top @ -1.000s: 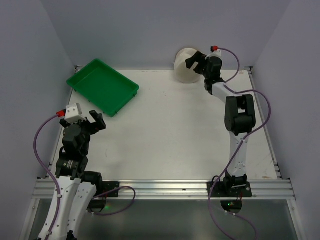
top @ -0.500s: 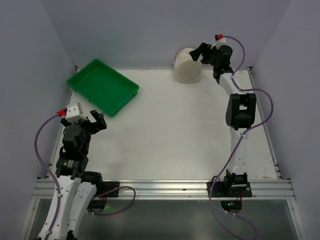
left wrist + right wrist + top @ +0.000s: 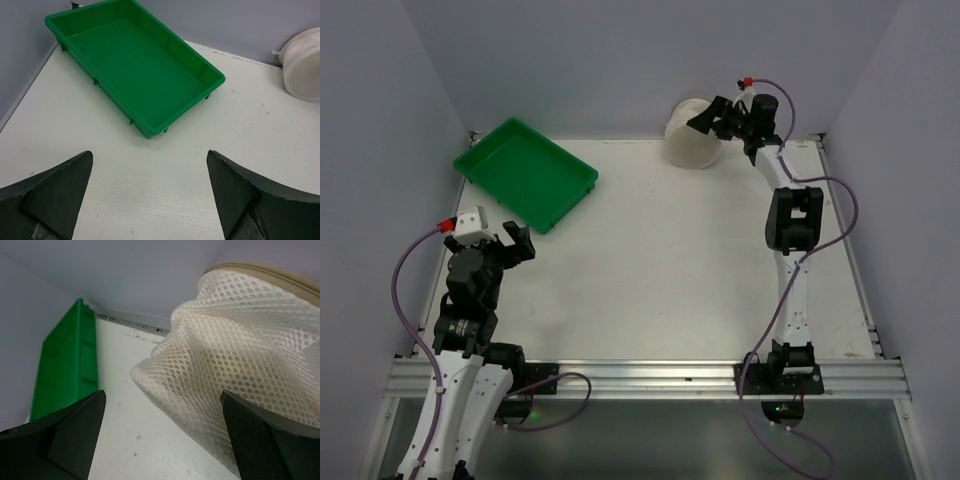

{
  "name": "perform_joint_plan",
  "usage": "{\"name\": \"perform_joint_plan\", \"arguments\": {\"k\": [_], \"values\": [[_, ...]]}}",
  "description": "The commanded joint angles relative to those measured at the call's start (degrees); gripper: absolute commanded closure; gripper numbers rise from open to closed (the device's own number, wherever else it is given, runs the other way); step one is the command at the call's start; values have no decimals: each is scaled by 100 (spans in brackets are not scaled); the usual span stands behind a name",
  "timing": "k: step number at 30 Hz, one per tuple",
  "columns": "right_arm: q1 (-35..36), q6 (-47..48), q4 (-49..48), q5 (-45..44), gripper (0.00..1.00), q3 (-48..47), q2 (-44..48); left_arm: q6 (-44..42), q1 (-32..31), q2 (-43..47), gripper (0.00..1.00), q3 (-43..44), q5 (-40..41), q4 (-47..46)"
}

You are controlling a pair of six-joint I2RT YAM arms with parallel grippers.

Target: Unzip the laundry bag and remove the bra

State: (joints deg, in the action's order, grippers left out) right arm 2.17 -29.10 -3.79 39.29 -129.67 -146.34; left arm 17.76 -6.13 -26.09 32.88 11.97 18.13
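The cream-white mesh laundry bag (image 3: 691, 137) lies tilted at the table's far edge against the back wall. It also shows in the right wrist view (image 3: 240, 365), with its zip rim along the top, and at the far right of the left wrist view (image 3: 303, 65). My right gripper (image 3: 707, 116) is open just right of the bag, its jaws spread beside the mesh, holding nothing. My left gripper (image 3: 511, 243) is open and empty near the table's front left. The bra is hidden.
A green rectangular tray (image 3: 525, 172) sits at the back left, and shows in the left wrist view (image 3: 135, 70) and the right wrist view (image 3: 65, 365). Blue-grey walls close the table on three sides.
My right arm has swung its gripper from over the bag up and to the right, then back toward the bag's right side. The bag has shifted slightly. The left arm has barely moved.
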Motion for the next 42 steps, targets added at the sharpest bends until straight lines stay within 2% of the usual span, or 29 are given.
{"name": "perform_joint_plan", "arguments": {"k": [1, 3, 4, 6, 8, 9, 13, 14, 16, 17, 19, 20, 25, 26, 28, 29, 34, 39, 40, 42], "values": [[46, -412, 63, 878, 1, 132, 35, -132, -2, 16, 0, -37, -72, -266], [125, -403, -182, 949, 1, 554, 358, -124, -2, 16, 0, -36, -72, -257], [151, -386, -305, 888, 1, 1061, 509, -115, -2, 25, 0, -36, -80, -257], [248, -194, -491, 468, 2, 1669, 956, -115, -2, 33, 0, -36, -89, -257], [318, -9, -404, 63, 4, 1883, 1186, -106, -2, 33, 0, -36, -98, -249], [388, 184, -342, -295, 6, 1936, 1318, -106, -2, 42, 0, -36, -98, -257], [477, 493, 44, -843, 24, 1744, 1345, -106, -2, 60, 0, -36, -107, -249], [503, 537, 167, -922, 37, 1708, 1337, -106, -2, 68, 0, -45, -98, -257], [512, 607, 203, -1071, 49, 1664, 1345, -115, -2, 77, 0, -45, -89, -257], [521, 625, 212, -1125, 65, 1664, 1354, -115, -2, 69, 0, -37, -98, -257], [547, 739, 195, -1308, 83, 1786, 1415, -115, -2, 77, 0, -36, -98, -266], [591, 913, 186, -1423, 99, 1961, 1555, -115, -2, 86, 0, -36, -98, -266], [881, 1643, 203, -2108, 100, 2831, 2337, -115, -2, 112, 0, -45, -133, -266], [1038, 1810, 203, -2484, 100, 3024, 2747, -106, -2, 121, 0, -54, -168, -266], [1214, 2302, 203, -2951, 100, 3727, 3224, -97, -2, 130, 0, -54, -195, -257], [1415, 2608, 186, -3449, 100, 3973, 3470, -88, -2, 139, 0, -54, -230, -249], [2119, 3243, 116, -4814, 100, 5801, 5078, -45, -2, 218, 0, -63, -326, -231], [3428, 3805, 282, -6474, 100, 7119, 6029, -9, -11, 297, 0, -63, -379, -187], [3621, 3859, 335, -7026, 100, 7252, 6230, -1, -11, 306, 0, -63, -388, -187], [4237, 3860, 572, -7530, 100, 7551, 6381, 0, -11, 297, 0, -63, -397, -187]]}}
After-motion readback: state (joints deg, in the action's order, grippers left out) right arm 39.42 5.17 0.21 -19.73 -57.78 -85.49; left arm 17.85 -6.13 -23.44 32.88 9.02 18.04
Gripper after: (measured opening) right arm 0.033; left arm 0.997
